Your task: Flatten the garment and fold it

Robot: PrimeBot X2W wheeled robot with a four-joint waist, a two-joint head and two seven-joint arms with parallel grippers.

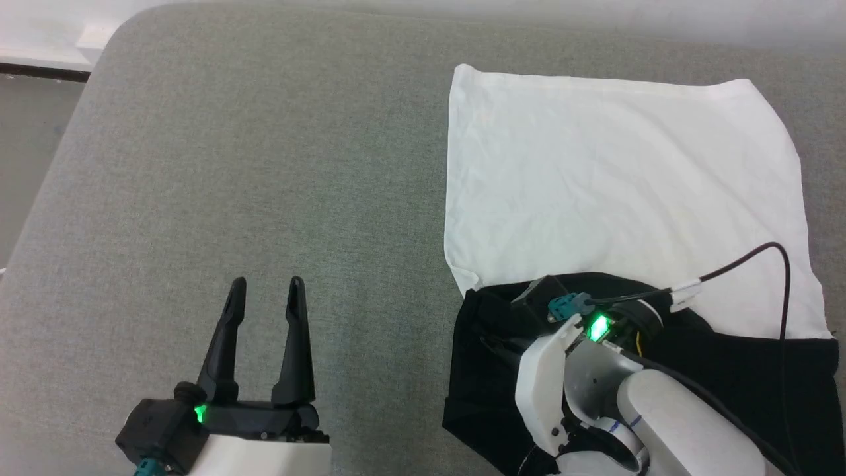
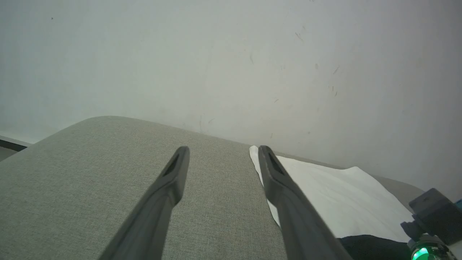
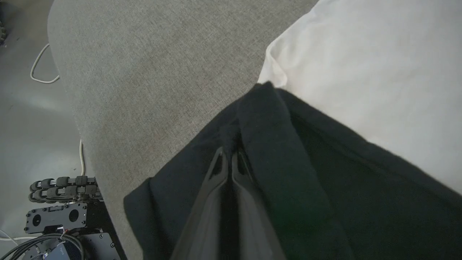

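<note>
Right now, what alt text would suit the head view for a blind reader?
A white garment with a black near edge lies on a grey cushion, and the right arm reaches down onto the black part. At lower left, the left gripper holds its fingers open over bare cushion.

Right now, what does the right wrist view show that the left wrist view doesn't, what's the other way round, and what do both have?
Of the two, the right wrist view alone has the right gripper shut on the garment at its black fabric, plus floor with a white cable. The left wrist view alone has the left gripper, open and empty, and a pale wall. Both share the grey cushion and the garment's white and black parts.
</note>
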